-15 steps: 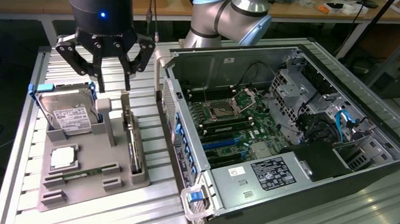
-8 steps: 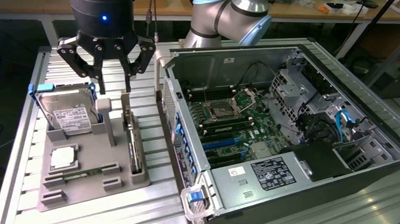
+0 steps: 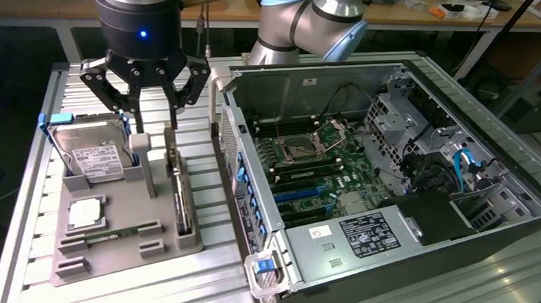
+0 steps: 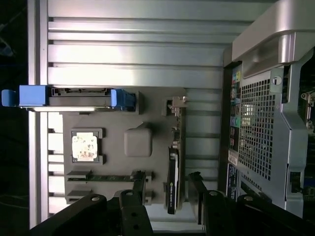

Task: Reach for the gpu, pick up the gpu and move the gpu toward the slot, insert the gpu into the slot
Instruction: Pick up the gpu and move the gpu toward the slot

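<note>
As gripper (image 3: 152,126) gapes, thin dark gpu (image 3: 179,196) stands edgewise.

Oblique exterior; wrist probably overhead; fixture (image 3: 120,257) (image 4: 115,120) shared.

Bright light from above bleaches the ribbed metal table (image 3: 121,295) into white glare. Inside the computer case (image 3: 305,88) it is dimmer, and the floor (image 3: 2,170) beside the table falls nearly black. A small blue lamp (image 3: 142,34) glows on the dark tool (image 3: 152,124).
</note>
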`<state>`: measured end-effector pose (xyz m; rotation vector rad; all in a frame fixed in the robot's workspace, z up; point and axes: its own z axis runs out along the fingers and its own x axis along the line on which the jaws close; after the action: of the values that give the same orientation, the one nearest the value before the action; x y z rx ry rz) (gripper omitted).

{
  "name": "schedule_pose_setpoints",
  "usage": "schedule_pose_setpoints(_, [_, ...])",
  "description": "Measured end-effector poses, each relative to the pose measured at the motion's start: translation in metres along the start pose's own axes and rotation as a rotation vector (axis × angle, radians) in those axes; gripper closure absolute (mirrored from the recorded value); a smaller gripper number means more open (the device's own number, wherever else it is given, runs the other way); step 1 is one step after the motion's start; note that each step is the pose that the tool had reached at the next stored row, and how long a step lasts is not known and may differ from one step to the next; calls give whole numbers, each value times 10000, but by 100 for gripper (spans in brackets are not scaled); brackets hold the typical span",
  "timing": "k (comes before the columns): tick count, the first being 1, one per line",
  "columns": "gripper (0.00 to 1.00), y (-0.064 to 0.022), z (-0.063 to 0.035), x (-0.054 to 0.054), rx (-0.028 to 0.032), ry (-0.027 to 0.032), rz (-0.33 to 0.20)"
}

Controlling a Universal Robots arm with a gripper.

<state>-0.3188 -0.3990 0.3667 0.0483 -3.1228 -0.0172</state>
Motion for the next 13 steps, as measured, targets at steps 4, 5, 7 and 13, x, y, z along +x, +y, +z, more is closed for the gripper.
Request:
schedule_pose_setpoints(4, [52, -1, 27, 1, 4, -92, -49])
schedule_pose_setpoints(5, [52, -2, 34, 0, 5, -106, -133])
schedule_pose_setpoints(7, [52, -3, 46, 1, 9, -108, -399])
schedule_pose_setpoints(13, [52, -5, 98, -1, 20, -145, -1030])
